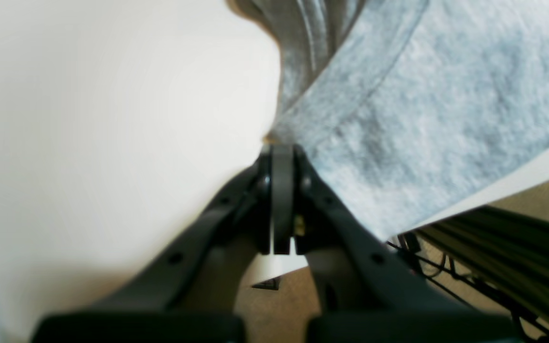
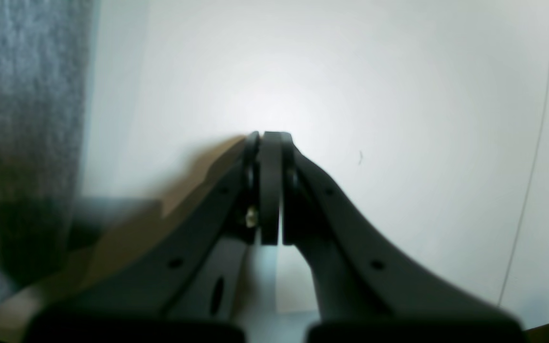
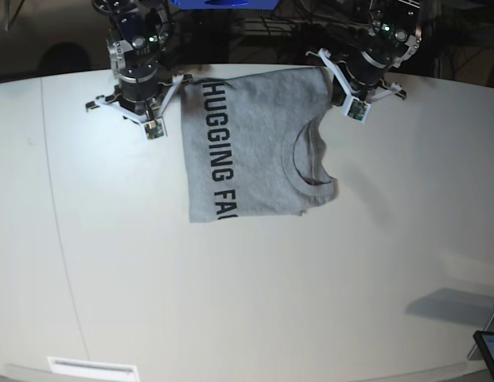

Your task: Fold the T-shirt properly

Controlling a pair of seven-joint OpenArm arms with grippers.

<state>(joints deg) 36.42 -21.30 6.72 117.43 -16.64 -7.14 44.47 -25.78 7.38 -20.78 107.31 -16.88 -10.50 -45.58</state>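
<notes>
On table point(image 3: 247, 302), T-shirt point(image 3: 254, 151) (half-folded).

My T-shirt point(image 3: 254, 151) is heather grey, flecked lighter and darker, with black block capitals printed down the side toward my right hand point(image 2: 269, 138). Both my hands are matte black, the left hand point(image 1: 281, 147) too. Under the shirt, the table point(image 3: 231, 302) is plain white.

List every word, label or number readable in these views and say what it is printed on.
"HUGGING FA": black capitals on the grey T-shirt, base view; the rest is folded under.
No other text can be read; the small tags on both arms are too small to make out.
</notes>
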